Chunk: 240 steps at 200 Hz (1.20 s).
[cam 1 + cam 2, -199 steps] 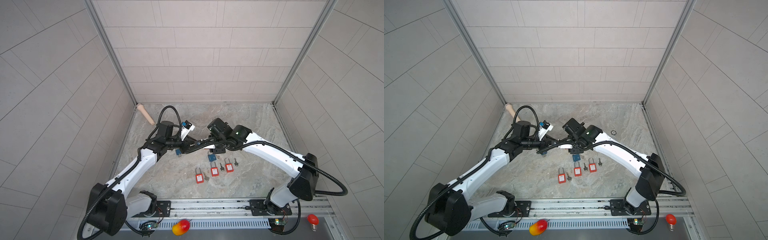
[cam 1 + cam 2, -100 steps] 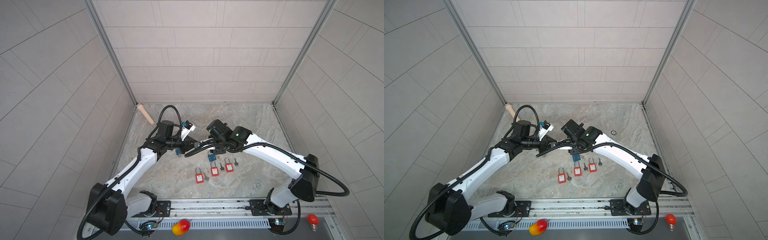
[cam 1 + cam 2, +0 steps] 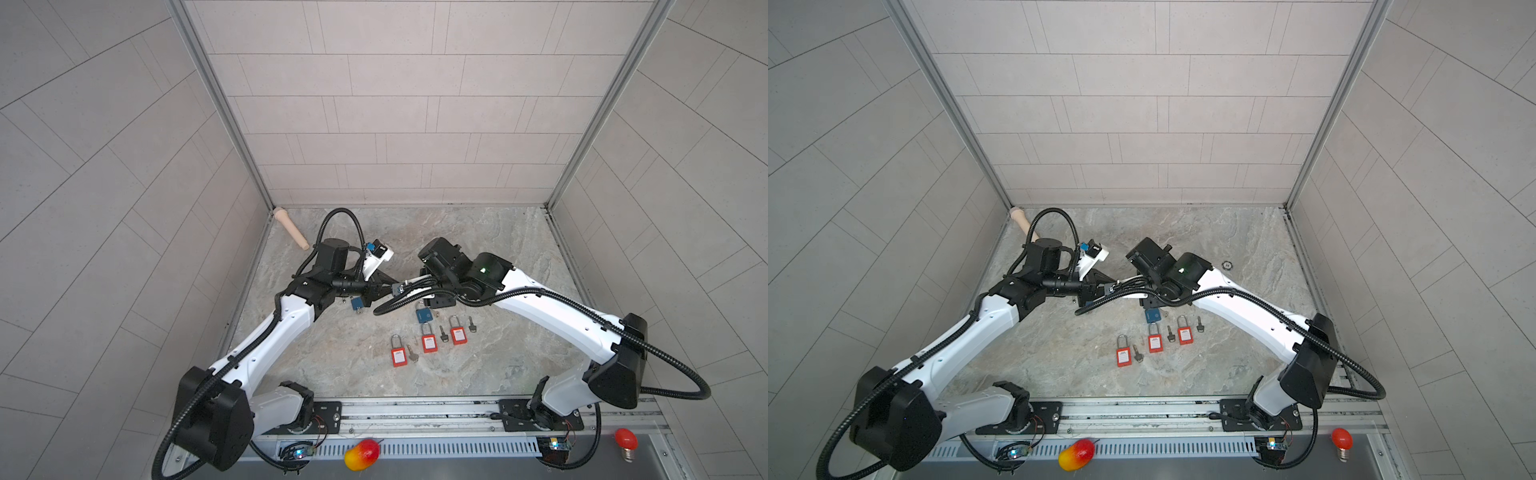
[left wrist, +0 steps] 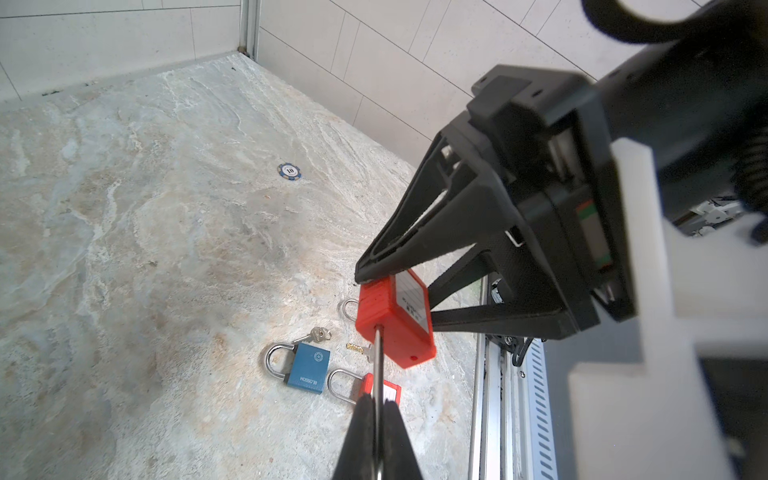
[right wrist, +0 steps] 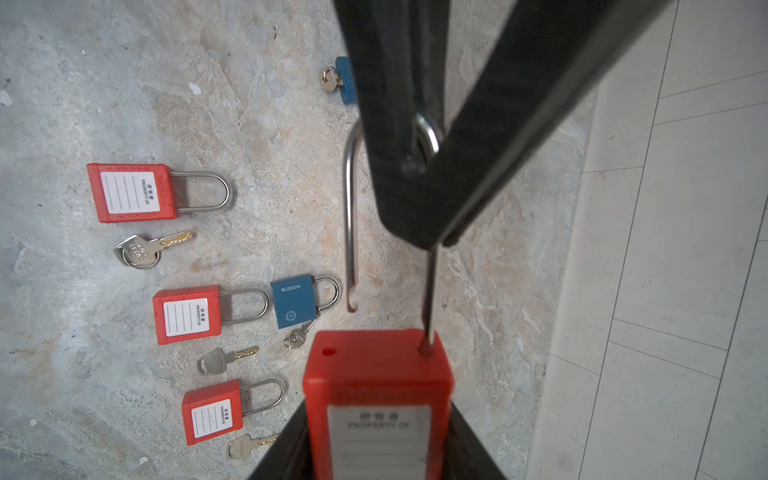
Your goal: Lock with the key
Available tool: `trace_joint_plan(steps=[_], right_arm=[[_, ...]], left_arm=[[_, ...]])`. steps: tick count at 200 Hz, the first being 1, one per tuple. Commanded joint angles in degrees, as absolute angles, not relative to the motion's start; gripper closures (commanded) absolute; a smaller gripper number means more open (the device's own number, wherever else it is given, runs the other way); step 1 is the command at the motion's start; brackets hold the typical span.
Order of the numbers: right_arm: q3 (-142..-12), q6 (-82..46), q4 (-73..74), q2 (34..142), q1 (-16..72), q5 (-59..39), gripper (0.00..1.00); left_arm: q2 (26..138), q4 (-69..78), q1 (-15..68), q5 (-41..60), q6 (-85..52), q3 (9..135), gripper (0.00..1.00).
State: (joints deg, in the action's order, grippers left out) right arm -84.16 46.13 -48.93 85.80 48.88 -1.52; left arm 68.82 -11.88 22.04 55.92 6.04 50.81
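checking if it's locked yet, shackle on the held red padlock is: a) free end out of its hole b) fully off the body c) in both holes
a: in the right wrist view the shackle of the held red padlock has its free end clear of the empty hole, its other leg seated.

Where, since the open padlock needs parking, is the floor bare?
Bare: the back strip between back wall and poker chip; the front strip between the red padlocks and the rail. Crowded: mid-floor, around those padlocks, their keys and the blue padlocks.
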Motion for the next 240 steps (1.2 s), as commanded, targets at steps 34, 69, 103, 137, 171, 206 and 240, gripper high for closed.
trace_joint_plan(steps=[34,69,103,137,171,206,240], right_arm=[[-84.56,41.77,-56.94,77.96,44.20,-11.03,0.41],[-87.65,39.47,-61.31,79.74,40.57,-14.70,0.41],[-87.28,39.12,-61.61,80.24,38.20,-19.84,0.43],[-86.28,38.59,-60.97,80.08,37.27,-23.46,0.45],[-85.24,38.67,-60.59,80.26,36.94,-24.90,0.49],[-84.87,38.40,-60.59,79.42,36.55,-28.91,0.58],[-84.51,38.43,-61.11,78.79,36.17,-30.49,0.69]], left_arm=[[67.18,-5.15,23.82,58.01,7.67,51.40,1.00],[66.53,-0.83,26.00,58.45,8.95,50.55,1.00],[64.82,4.79,27.24,58.71,8.97,48.23,1.00],[63.77,7.71,28.26,60.00,9.32,46.58,1.00],[63.94,8.44,29.43,60.83,9.69,46.55,1.00],[63.97,8.37,29.95,60.47,10.37,46.35,1.00],[63.81,8.30,30.15,60.47,10.72,46.49,1.00]])
